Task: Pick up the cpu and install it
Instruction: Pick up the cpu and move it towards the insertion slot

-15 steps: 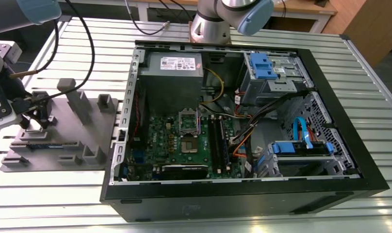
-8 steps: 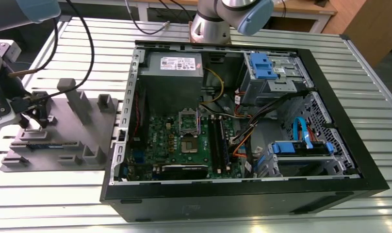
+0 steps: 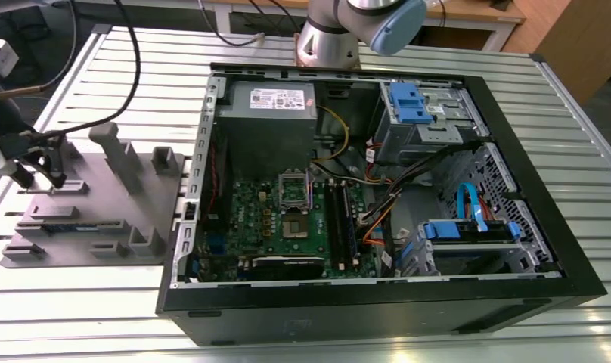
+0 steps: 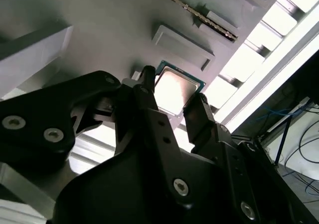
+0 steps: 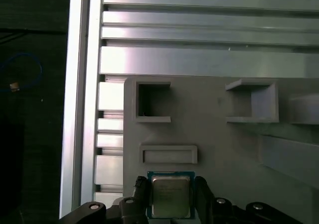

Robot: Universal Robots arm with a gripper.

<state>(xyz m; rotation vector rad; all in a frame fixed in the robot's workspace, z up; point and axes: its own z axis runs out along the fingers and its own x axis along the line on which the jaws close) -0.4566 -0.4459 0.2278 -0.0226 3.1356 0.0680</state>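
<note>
Gripper (image 5: 170, 188) over the grey fixture (image 5: 224, 149) on the tabletop (image 3: 114, 68), at the exterior view's left. Cpu (image 5: 170, 198) is held up off the fixture, squarely between the jaws. The jaws are closed on it, one on each side, judged clamped. Both wrist views give this alignment. The exterior view places the computer case (image 3: 386, 314) well apart, toward its right.

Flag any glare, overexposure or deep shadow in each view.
Exterior view: glare streaks the table along its near edge, while the inside of the computer case sits in shade. Second wrist view: the cpu lid and the table slats blow out white. First wrist view: evenly lit, with darkness beyond the table edge.
</note>
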